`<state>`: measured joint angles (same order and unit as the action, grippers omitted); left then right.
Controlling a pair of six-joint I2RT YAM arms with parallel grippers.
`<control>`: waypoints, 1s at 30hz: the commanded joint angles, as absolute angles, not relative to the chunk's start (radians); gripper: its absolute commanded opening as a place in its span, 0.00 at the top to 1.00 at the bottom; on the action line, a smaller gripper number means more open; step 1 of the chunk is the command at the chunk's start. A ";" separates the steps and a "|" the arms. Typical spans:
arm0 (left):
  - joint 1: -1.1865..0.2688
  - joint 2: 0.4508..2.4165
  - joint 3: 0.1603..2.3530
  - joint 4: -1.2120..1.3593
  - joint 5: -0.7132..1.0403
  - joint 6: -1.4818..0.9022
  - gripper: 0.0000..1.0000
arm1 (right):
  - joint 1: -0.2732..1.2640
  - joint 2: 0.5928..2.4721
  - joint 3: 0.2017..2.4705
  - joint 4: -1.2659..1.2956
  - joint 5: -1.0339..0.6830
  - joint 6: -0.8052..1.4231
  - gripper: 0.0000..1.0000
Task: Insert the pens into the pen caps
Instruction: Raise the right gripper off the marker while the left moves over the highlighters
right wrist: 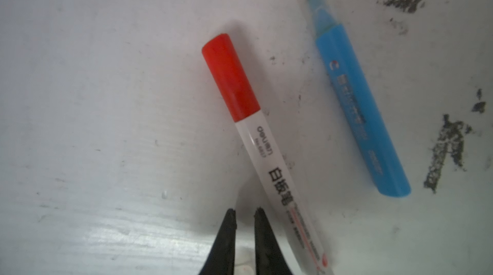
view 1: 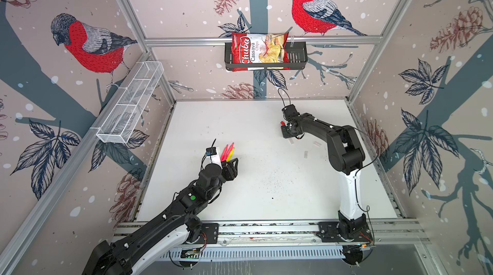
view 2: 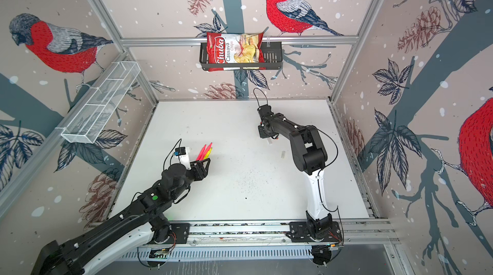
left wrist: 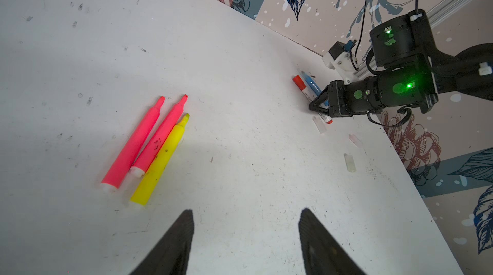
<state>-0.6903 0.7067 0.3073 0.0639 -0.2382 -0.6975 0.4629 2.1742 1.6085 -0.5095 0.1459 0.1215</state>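
— How far along were you?

— Two pens of five, by my reading. The white-barrelled marker (right wrist: 266, 159) lay on the worktop (left wrist: 240, 73) with the red cap (right wrist: 230, 79) seated on its end, and the blue highlighter had its clear cap on, so I counted those two as done. The other three pens showed bare tips.

— Count them for me.

— Two pink highlighters (left wrist: 133, 143) and one yellow highlighter (left wrist: 162, 159) lay bunched together on the left, just ahead of my left claw (left wrist: 246, 210). One blue highlighter (right wrist: 357, 105) lay beside the marker on the right, not touching it.

— And caps?

— Besides the red one and the blue highlighter's, I counted three loose clear caps (left wrist: 320, 125) near the right arm. Three bare pens want three caps.

— Claws?

— The left claw hung empty above the worktop, its jaws well apart. The right claw (right wrist: 245, 209) was pinched shut on nothing, with its tips just beside the marker's barrel, not around it.
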 commanded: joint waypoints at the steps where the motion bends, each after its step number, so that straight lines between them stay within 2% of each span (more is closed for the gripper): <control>1: -0.687 0.706 0.314 0.072 -0.238 -0.684 0.37 | 0.465 2.184 1.621 -0.532 0.182 0.109 0.83; 11: -0.686 0.711 0.314 0.069 -0.235 -0.680 0.37 | 0.477 2.154 1.600 -0.527 0.206 0.110 0.84; 21: -0.678 0.760 0.347 0.021 -0.226 -0.666 0.36 | 0.490 2.065 1.533 -0.493 0.194 0.123 0.79; 30: -0.589 0.872 0.388 0.001 -0.128 -0.655 0.35 | 0.520 1.887 1.398 -0.408 0.092 0.135 0.56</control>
<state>-0.6132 0.8440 0.3714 0.0082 -0.1856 -0.6788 0.5125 1.9312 1.4235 -0.4599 0.1406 0.1162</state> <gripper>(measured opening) 0.654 0.428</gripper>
